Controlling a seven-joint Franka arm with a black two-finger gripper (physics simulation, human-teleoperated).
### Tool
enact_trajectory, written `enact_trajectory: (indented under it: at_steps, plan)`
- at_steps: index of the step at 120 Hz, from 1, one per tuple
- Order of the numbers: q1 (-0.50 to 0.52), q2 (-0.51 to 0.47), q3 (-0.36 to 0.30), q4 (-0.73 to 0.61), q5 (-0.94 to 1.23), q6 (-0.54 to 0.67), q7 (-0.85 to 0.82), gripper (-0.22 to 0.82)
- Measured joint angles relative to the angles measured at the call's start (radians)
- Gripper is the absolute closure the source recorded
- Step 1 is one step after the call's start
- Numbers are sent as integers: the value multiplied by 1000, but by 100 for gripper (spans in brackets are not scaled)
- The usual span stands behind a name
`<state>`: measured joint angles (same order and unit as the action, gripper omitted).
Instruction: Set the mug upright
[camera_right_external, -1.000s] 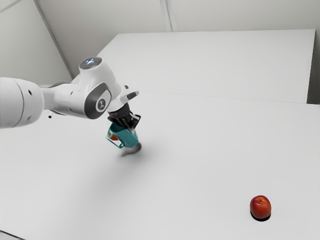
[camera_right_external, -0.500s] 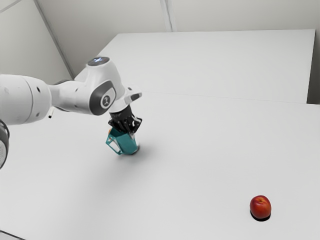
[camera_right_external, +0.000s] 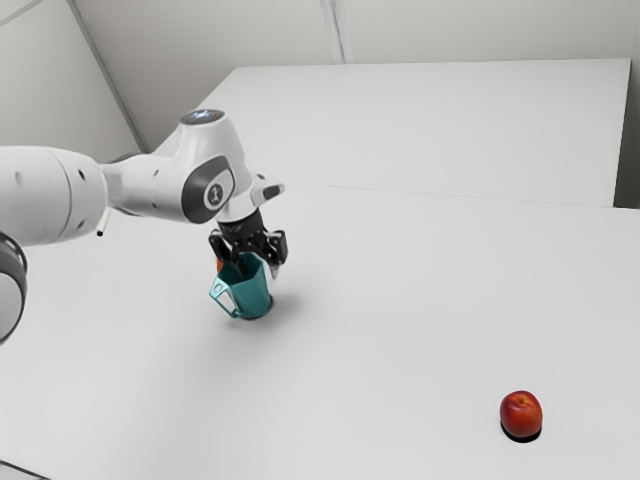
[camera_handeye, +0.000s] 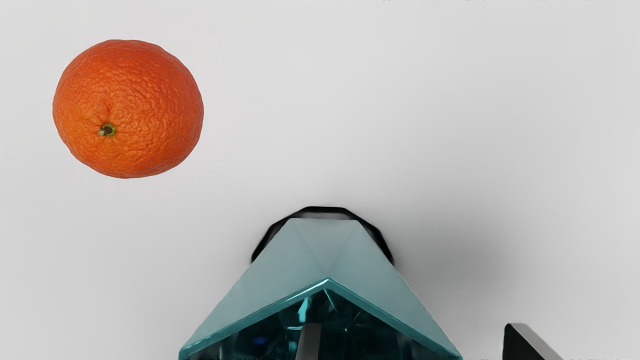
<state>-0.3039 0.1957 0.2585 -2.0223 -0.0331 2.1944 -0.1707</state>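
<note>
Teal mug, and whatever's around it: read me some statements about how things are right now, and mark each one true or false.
1. The teal mug has its opening facing up. True.
2. Both fingertips are inside the mug. False: one fingertip is inside it, the other is outside.
3. An orange rests on the table, apart from the mug. True.
4. The gripper is shut on the mug's handle. False: the gripper is open.
5. The red fruit leans against the mug. False: the red fruit sits well away, toward the exterior view's right.

Teal mug (camera_right_external: 248, 293) beneath end effector (camera_right_external: 258, 270)
</note>
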Motion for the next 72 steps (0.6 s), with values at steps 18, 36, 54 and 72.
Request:
enact_trajectory:
  at_steps: [18,36,54,72]
  plan:
    - [-8,-16,-1,18,2,-14,0,12]
    - [-11,-53,-1,20,4,-25,1,6]
    - [-18,-139,0,27,42,-49,11,3]
    - [-5,-172,1,178,94,-162,39,1]
